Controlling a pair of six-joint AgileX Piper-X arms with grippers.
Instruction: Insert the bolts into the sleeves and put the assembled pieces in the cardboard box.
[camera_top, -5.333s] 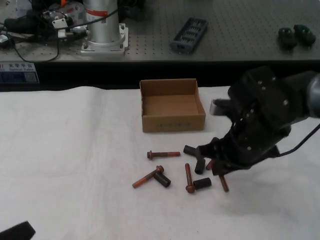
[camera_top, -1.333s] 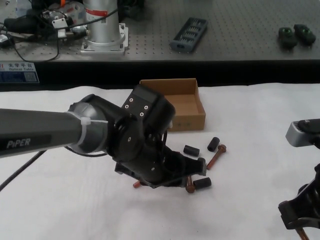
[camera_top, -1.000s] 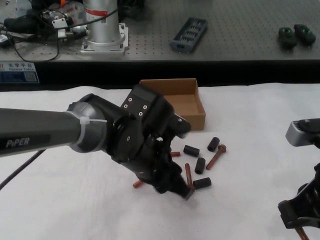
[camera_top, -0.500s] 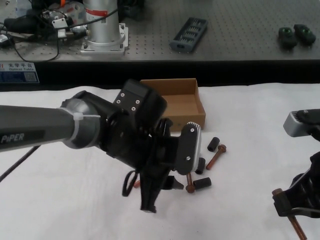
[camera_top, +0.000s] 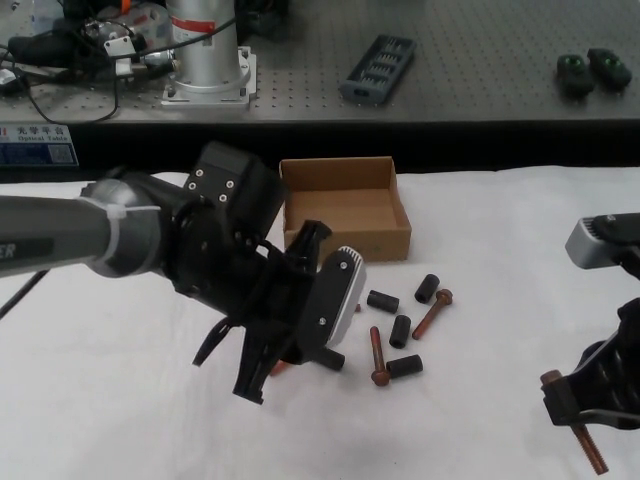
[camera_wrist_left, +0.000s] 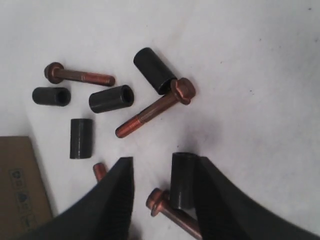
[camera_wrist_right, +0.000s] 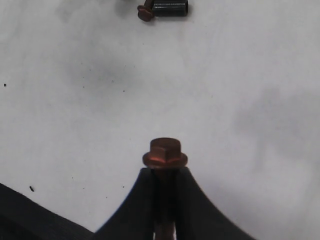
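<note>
Plainly, the task is sitting near its start: the cardboard box (camera_top: 375, 243) is standing open toward the far side of the bench (camera_top: 90, 400), and its inside is showing nothing but bare card, so no assembled piece is lying in it. The right end effector (camera_wrist_right: 164, 172) is pinching a copper-coloured bolt (camera_wrist_right: 165, 152) by the shank just under its hexagonal head, holding it at the near right of the bench, well apart from the scattered parts. The left end effector (camera_wrist_left: 164, 162) is hanging over those parts with its fingers spread. A black sleeve (camera_wrist_left: 182, 180) is lying between them, close against one finger and apart from the other, so nothing is being gripped there. Around it the other sleeves (camera_wrist_left: 111, 98) and loose bolts (camera_wrist_left: 155, 107) are lying on the bench near the box, some touching, and none appears to be carrying a bolt inside it. Judging from this, only the first pairing is being prepared. A sleeve is waiting to be picked up, the held bolt is waiting to be pushed into it, and boxing that pair and all the remaining ones is lying ahead.
</note>
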